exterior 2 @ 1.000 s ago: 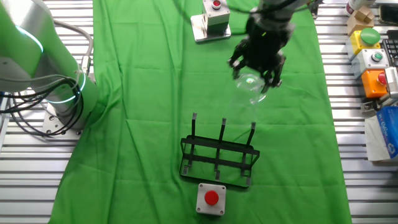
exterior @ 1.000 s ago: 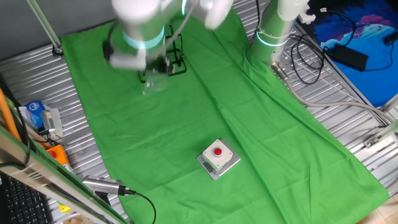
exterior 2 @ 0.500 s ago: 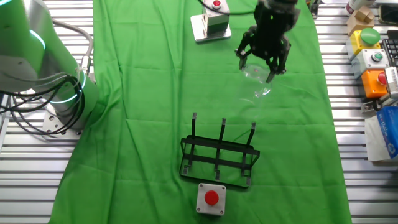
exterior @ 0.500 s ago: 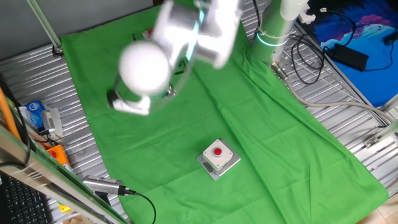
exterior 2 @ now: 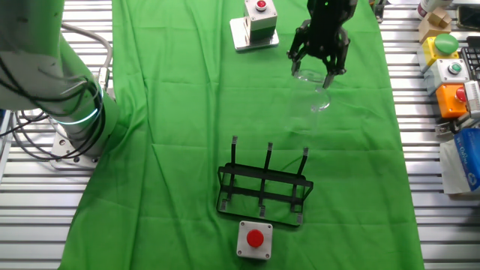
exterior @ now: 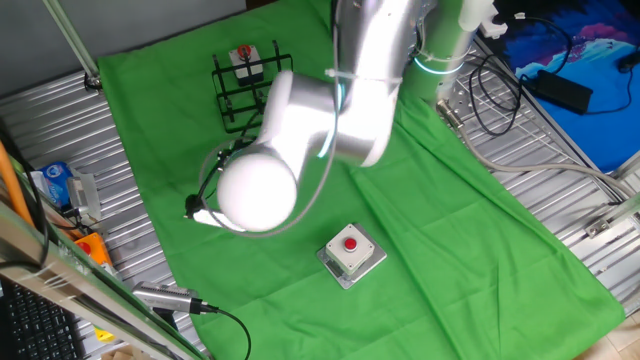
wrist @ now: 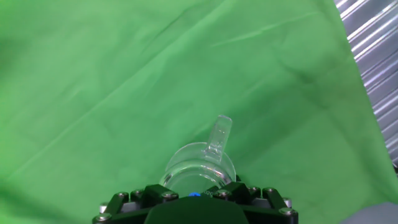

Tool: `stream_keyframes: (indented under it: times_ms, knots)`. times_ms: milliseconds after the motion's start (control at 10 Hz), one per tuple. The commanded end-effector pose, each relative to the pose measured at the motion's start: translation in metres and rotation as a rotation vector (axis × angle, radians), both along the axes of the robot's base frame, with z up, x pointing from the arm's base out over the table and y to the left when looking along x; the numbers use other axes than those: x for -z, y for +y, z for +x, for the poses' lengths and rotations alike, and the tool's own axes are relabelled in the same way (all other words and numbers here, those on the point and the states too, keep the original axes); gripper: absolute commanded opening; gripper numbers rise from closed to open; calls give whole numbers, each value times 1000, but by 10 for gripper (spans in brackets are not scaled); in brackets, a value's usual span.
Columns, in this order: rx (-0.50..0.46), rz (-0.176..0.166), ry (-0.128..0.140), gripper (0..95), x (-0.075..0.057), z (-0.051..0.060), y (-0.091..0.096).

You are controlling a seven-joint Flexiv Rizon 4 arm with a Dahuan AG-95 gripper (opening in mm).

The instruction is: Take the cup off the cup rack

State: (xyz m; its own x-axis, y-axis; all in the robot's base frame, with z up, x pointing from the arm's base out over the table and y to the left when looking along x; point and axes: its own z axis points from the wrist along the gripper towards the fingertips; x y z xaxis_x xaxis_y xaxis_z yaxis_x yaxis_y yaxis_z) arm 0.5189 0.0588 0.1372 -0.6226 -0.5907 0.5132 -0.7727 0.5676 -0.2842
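Observation:
The cup (exterior 2: 315, 93) is a clear glass mug held in my gripper (exterior 2: 318, 70), above the green cloth and well away from the cup rack (exterior 2: 264, 188). In the hand view the cup (wrist: 199, 165) sits just ahead of the gripper body (wrist: 193, 200), its handle (wrist: 219, 134) pointing away over bare cloth. The black wire rack (exterior: 250, 76) stands empty at the cloth's far left corner in one fixed view. There the arm's white joint (exterior: 258, 190) hides the gripper and the cup.
A grey box with a red button (exterior 2: 255, 238) stands right by the rack. Another red-button box (exterior 2: 257, 16) stands near the gripper; it also shows in one fixed view (exterior: 351, 251). The arm's base (exterior: 440, 55) and cables lie off the cloth.
My gripper has carried the cup farther from the rack, toward the button box on the far side. The arm has swung over the cloth; the rack has stayed put.

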Motion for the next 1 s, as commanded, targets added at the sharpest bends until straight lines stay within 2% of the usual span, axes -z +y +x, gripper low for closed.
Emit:
stream_keyframes:
  times_ms: [100,200,600,700,900,1000]
  knots:
    - [14,4,-33,0,7,-1,-1]
    - [21,5,-46,0,12,0,-1]
    - [13,-6,-69,0,21,0,-1]
    - [14,-15,-74,0,22,0,-1]
    - [18,-13,-84,0,23,-1,-1]
    - [53,-12,-112,0,24,-2,-1]
